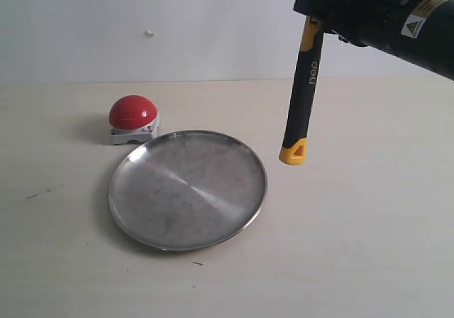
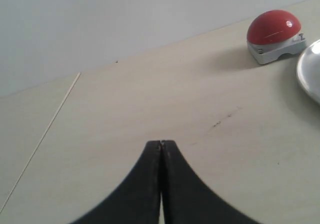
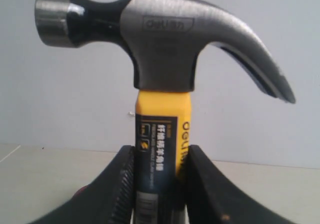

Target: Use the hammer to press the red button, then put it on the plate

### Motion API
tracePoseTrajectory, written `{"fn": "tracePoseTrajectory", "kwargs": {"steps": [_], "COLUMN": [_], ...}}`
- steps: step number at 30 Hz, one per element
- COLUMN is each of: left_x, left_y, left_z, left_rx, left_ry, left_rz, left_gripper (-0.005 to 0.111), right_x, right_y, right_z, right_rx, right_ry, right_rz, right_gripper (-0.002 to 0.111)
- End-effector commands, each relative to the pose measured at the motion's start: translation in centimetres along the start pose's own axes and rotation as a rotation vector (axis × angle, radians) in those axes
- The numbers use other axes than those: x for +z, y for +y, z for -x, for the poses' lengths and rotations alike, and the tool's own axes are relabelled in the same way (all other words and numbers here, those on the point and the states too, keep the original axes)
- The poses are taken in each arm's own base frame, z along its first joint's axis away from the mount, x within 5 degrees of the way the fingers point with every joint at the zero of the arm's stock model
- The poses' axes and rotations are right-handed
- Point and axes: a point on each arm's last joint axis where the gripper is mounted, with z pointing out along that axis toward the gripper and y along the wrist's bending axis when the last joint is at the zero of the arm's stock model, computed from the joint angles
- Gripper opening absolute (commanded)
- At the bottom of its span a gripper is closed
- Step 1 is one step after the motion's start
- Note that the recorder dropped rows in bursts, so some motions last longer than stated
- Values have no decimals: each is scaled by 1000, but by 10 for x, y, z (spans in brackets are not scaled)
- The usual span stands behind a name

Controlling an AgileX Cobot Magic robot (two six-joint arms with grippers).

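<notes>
My right gripper (image 1: 310, 16) is shut on the hammer (image 1: 301, 84) near its yellow neck and holds it in the air, right of the plate (image 1: 188, 189). The black handle hangs down with its yellow looped end lowest. In the right wrist view the dark metal head of the hammer (image 3: 160, 44) stands above the right gripper (image 3: 159, 154), whose fingers press the handle from both sides. The red button (image 1: 133, 113) sits on its white-grey base behind the plate's left side. The red button (image 2: 274, 28) also shows in the left wrist view, far from my shut, empty left gripper (image 2: 161, 144).
A pale tabletop (image 1: 369, 247) carries everything, with a plain white wall (image 1: 177, 20) behind it. A rim of the plate (image 2: 309, 79) shows at the edge of the left wrist view. A thin seam line (image 2: 45, 134) crosses the table there.
</notes>
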Motion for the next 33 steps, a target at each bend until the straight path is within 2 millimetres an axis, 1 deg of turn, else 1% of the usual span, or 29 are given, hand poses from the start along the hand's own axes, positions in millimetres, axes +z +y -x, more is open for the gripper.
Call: {"fn": "tracePoseTrajectory", "kwargs": {"steps": [1,9,11,12,13,14,15,16,17,21,25,29,33], "left_x": [0,0,-1,-1,-3,-6,-9,-12,-16,-29,-37,-38,-35], "left_y": [0,0,1,-1,-2,-3,-1,0,2,5,6,7,6], "left_z": [1,1,5,14,21,30,38,44,50,66,72,73,71], "left_rx": [2,6,66,27,-128,-341,-507,-570,-589,-545,-547,-602,-592], "left_ry": [-17,-17,-63,-156,-240,-332,-418,-498,-579,-810,-920,-929,-894], "left_rz": [4,4,9,-5,-41,-86,-122,-142,-157,-181,-196,-222,-213], "left_gripper": [0,0,0,0,0,0,0,0,0,0,0,0,0], "right_x": [-4,-4,-4,-4,-4,-4,-4,-4,-4,-4,-4,-4,-4], "right_y": [5,8,8,9,9,9,10,10,10,10,11,11,11], "right_z": [12,10,10,10,10,10,10,9,9,9,10,10,10], "right_rx": [-8,-79,-70,-69,-73,-83,-90,-92,-100,-107,-107,-107,-107], "right_ry": [-84,-69,-69,-68,-67,-65,-62,-62,-60,-61,-66,-66,-64], "right_rz": [43,74,74,75,77,82,86,86,90,94,98,98,96], "right_gripper": [0,0,0,0,0,0,0,0,0,0,0,0,0]}}
